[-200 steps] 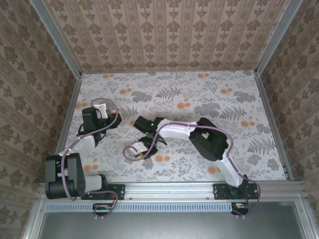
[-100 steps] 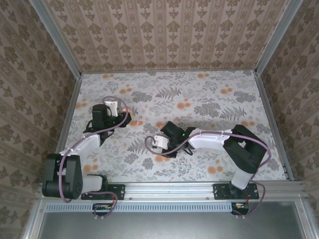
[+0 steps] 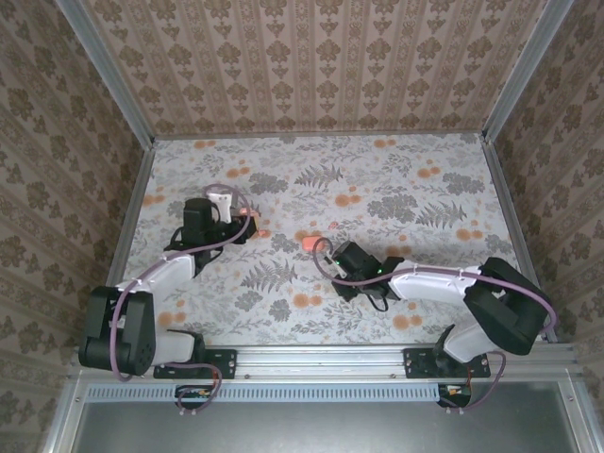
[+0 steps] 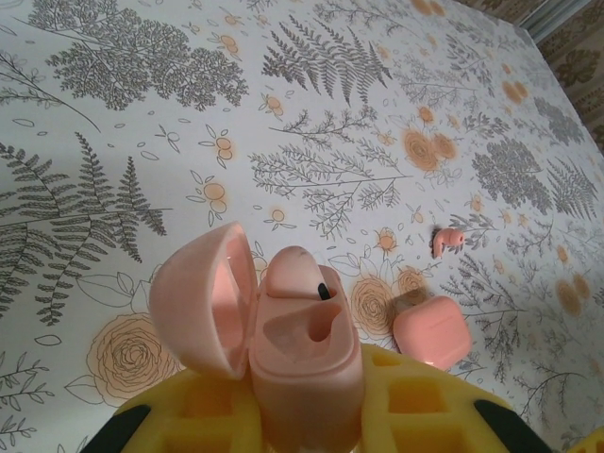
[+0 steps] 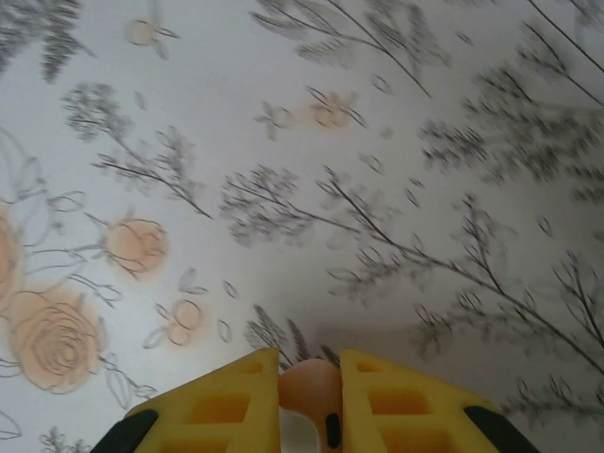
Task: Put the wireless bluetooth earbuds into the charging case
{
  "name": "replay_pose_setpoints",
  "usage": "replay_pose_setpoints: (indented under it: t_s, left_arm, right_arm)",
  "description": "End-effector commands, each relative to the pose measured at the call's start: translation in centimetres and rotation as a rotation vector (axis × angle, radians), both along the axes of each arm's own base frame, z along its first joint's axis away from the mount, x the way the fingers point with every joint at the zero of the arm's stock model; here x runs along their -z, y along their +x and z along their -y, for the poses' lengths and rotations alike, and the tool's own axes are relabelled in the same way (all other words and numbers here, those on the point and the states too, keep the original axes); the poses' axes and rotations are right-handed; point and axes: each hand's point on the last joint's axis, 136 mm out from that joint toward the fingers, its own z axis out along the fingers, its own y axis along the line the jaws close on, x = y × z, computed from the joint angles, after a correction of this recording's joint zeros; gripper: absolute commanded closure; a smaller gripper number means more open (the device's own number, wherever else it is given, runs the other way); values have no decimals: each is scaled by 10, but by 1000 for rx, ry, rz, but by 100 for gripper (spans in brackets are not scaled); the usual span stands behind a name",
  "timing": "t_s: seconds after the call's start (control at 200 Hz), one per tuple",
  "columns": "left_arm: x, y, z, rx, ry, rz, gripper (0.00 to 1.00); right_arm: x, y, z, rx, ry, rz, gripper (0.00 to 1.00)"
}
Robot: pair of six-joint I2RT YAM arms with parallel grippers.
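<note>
In the left wrist view we see the left gripper (image 4: 307, 401) clamped on the charging case (image 4: 304, 363). Its yellow fingers (image 4: 179, 420) press the lower body from both sides. The lid (image 4: 203, 297) is swung open to the left, and the open top faces the camera. Inside we count two sockets. The far one holds an earbud (image 4: 294, 272), seated with a small dark spot on its side. The near socket (image 4: 307, 326) has nothing in it — just a smooth pink hollow.

In the right wrist view the right gripper (image 5: 310, 360) is closed on a second earbud (image 5: 310, 382). It is a small pink bud with a dark spot, pinched between the yellow pads above the flowered tablecloth (image 5: 283, 142). That view is blurred.

On the cloth beyond the held case, to its right, lies a closed pink box (image 4: 431, 332) with rounded corners. A little farther off lies a small pink piece (image 4: 448, 241), apart from the box — we cannot tell what it is.

From the top camera the two grippers are near each other but not touching. The pink box lies on the cloth between them, nearer the right one.
</note>
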Motion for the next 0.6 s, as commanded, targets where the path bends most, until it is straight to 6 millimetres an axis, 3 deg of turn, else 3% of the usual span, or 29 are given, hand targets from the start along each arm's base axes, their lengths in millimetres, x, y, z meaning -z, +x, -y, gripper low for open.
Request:
replay_pose_setpoints:
  t_s: [0.0, 0.2, 0.34, 0.445, 0.595]
  left_arm:
    - [-18, 10, 6, 8, -7, 58, 87]
    - [-17, 8, 9, 20, -7, 56, 87]
    - [-19, 6, 11, 28, -6, 58, 87]
    - [-19, 5, 11, 31, 0, 61, 87]
    - [-21, 2, 13, 44, 4, 62, 87]
  right_arm:
    - [4, -1, 24, 233, 13, -24, 82]
    - [13, -10, 35, 314, -3, -81, 78]
    - [11, -13, 37, 344, -11, -117, 64]
    - [-7, -13, 39, 352, -33, -128, 50]
    - [-49, -12, 48, 373, -19, -138, 42]
